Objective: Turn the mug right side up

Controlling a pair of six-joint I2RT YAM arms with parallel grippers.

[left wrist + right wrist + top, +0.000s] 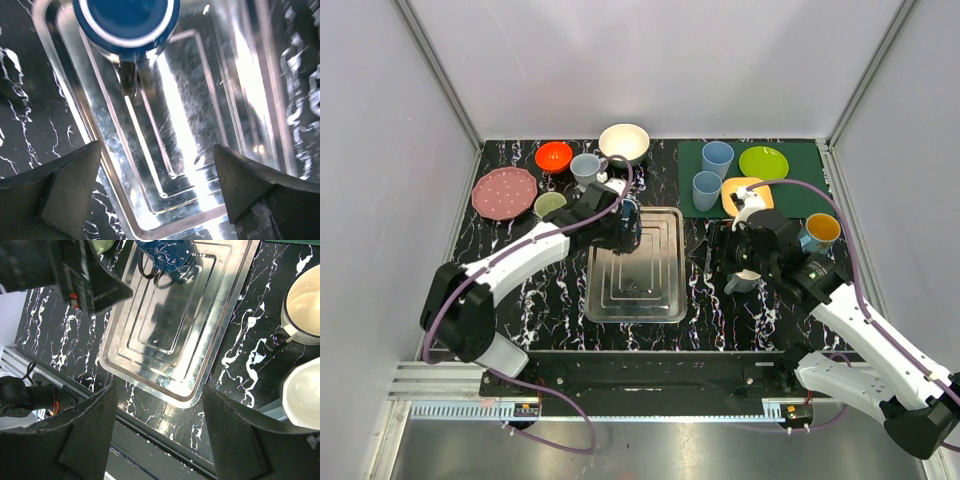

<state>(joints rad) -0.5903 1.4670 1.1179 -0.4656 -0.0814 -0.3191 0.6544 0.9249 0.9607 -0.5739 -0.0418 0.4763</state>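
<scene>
- Sitting at the far end of the shiny stepped metal tray [660, 300] is the dark blue mug with white marbling [165, 252].
- In the left wrist view the mug [125, 20] shows a blue disc ringed in white, with its handle turned toward the camera. I cannot tell whether that disc is its mouth or its base.
- The left end effector [157, 155] hangs over the tray with its fingers [65, 190] spread wide and nothing gripped. The mug lies just beyond the tips, apart from both.
- From above, the left end effector [628, 225] covers most of the mug.
- The right end effector [160, 390] stands partly spread and holds nothing, poised above the tray's right edge and the black white-veined tabletop [550, 300].
- Just beside it stand a cream mug with a dark rim [305, 305] and a second pale cup [305, 390].
- At the back left are a pink speckled plate [504, 192], an orange-red bowl [554, 155], a cream bowl [624, 142], a grey-blue cup [585, 168] and a pale green cup [550, 204].
- A dark green mat [800, 190] at the back right carries two light blue cups [717, 157], a lime green plate [763, 162] and an orange square plate [745, 195].
</scene>
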